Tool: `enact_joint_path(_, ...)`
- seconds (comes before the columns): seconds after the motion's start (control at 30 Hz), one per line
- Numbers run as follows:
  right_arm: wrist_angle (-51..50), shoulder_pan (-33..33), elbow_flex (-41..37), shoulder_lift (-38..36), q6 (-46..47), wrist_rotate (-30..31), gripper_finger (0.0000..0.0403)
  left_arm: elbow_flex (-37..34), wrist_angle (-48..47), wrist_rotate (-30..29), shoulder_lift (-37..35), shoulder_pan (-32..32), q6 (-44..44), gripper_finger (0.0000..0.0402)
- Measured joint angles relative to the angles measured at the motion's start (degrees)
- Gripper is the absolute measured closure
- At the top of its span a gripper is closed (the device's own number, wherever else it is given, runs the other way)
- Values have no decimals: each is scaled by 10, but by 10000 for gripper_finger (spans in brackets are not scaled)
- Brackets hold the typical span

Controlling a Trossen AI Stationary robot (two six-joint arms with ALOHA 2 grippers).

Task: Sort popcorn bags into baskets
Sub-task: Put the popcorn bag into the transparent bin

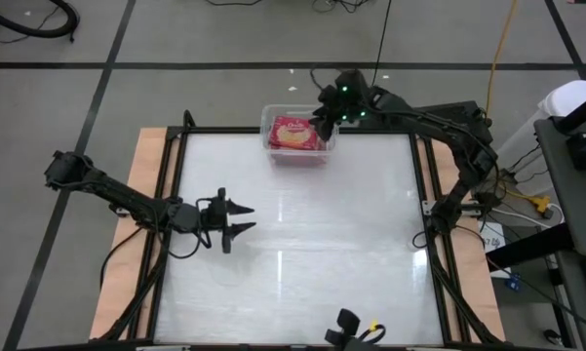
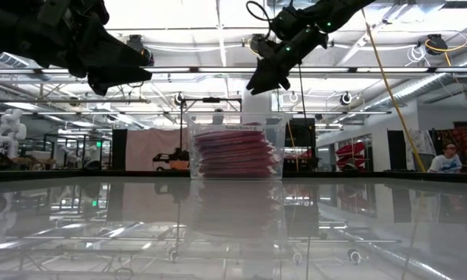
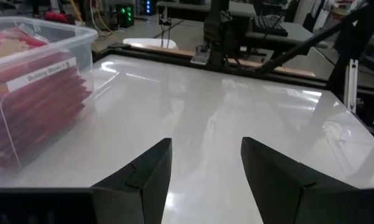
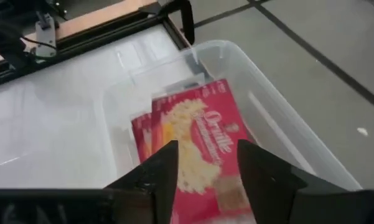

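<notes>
Right hand point(image 1: 324, 119) up over the far edge of the surface, just above the right rim of the clear plastic bin point(image 1: 273, 144) — fingers spread, nothing pinched between them. Seen from the right wrist, same hand point(image 4: 205, 171) poised over the top popcorn bag point(image 4: 202, 146), popcorn picture facing up, fingers apart on either side of it and clear of it. From table height, right hand point(image 2: 266, 78) hanging above and slightly to the right of the bin point(image 2: 276, 124), not touching it.

Popcorn bags point(image 2: 235, 153) stacked flat inside the bin, filling most of its height; red edges visible through the clear wall. From above, only the top bag point(image 1: 294, 133) visible, yellow-tan picture up. Bin standing at the far middle of the white surface point(image 1: 302, 244), close to the black frame edge. White label strip on the bin wall in the left wrist view point(image 3: 46, 73), text too small to read with certainty.

Left hand point(image 1: 242, 218) well apart from the bin, raised over the middle-left part of the surface — fingers spread, nothing held. Left wrist view: two dark fingers point(image 3: 146, 177) open, bare glossy surface between them, bin point(image 3: 81, 37) off to one side.

Person seated far off in the room behind, at the low view's right edge point(image 2: 447, 158).
</notes>
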Motion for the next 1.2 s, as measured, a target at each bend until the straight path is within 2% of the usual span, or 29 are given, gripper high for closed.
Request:
enact_joint_path(0.27,18,39,1,43,-13,71,331,0,14,0,0,10,7,204)
enact_joint_path(0.5,32,35,1,83,-27,75,382,0,15,-1,0,16,22,204)
enact_joint_path(0.83,-3,44,1,101,-42,71,392,0,1,0,0,28,21,204)
enact_joint_path(0.97,-9,44,1,101,-55,27,392,0,-6,0,0,28,17,204)
enact_joint_path(1.2,-5,58,1,83,-59,44,392,0,-6,1,0,28,9,204)
